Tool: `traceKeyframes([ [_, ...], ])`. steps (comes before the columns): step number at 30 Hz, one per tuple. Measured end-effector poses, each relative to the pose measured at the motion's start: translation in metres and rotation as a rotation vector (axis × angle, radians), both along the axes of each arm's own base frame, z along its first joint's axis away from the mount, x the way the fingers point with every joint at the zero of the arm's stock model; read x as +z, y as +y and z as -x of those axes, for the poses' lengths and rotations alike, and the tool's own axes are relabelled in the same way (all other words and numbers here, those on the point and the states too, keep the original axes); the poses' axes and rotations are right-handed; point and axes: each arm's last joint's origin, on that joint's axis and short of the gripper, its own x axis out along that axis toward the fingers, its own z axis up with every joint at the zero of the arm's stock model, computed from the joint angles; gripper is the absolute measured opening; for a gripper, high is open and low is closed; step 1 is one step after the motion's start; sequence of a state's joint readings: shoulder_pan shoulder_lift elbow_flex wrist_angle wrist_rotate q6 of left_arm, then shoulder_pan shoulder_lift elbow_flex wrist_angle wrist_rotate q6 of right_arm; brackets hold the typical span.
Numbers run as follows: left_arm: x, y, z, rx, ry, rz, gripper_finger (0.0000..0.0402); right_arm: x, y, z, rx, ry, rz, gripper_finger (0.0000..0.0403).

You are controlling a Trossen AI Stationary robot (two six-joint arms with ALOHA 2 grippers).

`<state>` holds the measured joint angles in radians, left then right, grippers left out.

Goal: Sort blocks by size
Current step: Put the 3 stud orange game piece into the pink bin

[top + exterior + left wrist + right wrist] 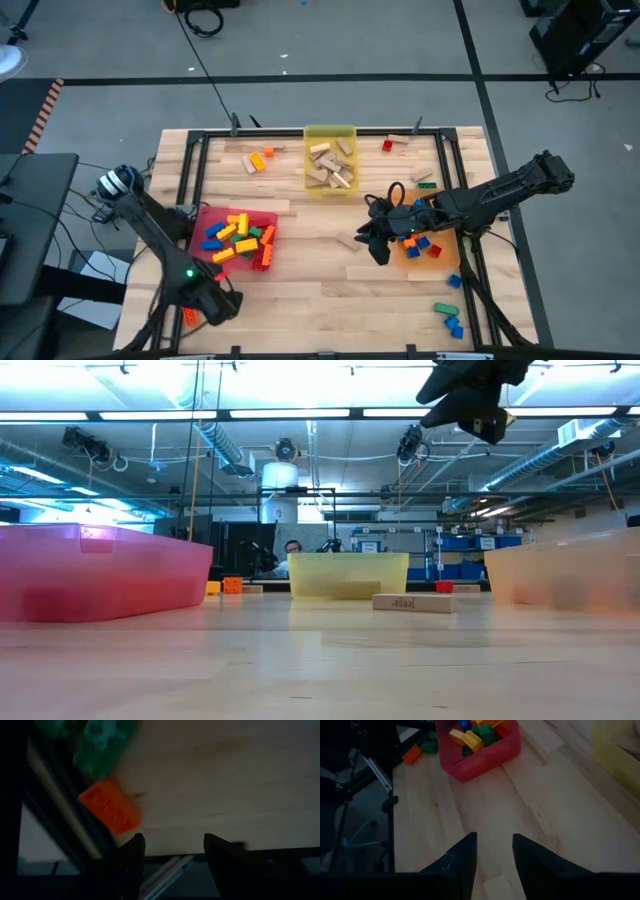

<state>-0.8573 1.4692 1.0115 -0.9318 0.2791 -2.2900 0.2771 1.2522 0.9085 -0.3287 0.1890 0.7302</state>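
Note:
My left gripper (220, 304) hovers open over the table's near left corner. An orange brick (110, 810) and a green brick (100, 745) lie flat on the wood just beyond its fingers, and nothing is between them. My right gripper (374, 242) hangs open and empty above the table's middle, beside the orange tray (447, 262), which holds blue and red bricks. It also shows in the low view (470, 395). The red tray (205, 218) holds several coloured bricks. The yellow tray (330, 132) holds tan wooden blocks.
Loose pieces lie about: orange and yellow bricks (257, 160) and a red brick (387, 146) at the far side, blue and green bricks (450, 315) at the near right, and a wooden block (413, 602) mid-table. A black frame rail (190, 165) rims the table.

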Motion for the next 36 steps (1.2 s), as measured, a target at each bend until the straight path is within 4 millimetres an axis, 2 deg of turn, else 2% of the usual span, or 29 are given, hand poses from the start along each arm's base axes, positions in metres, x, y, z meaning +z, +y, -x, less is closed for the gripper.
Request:
traceKeyframes([
  [7, -0.028, -0.020, 0.000, -0.055, 0.147, 0.006, 0.0211, 0.000, -0.003, -0.001, -0.012, -0.005, -0.001, 0.0138],
  [12, -0.038, -0.026, 0.004, -0.079, 0.216, 0.004, 0.0211, 0.000, -0.005, -0.002, -0.020, -0.006, -0.001, 0.0139],
  [24, -0.057, -0.037, 0.013, -0.132, 0.350, -0.007, 0.0211, 0.001, -0.006, -0.002, -0.024, -0.008, -0.001, 0.0137],
  [36, -0.063, -0.038, 0.015, -0.126, 0.396, -0.024, 0.0211, 0.001, -0.006, -0.002, -0.025, -0.016, -0.003, 0.0137],
])
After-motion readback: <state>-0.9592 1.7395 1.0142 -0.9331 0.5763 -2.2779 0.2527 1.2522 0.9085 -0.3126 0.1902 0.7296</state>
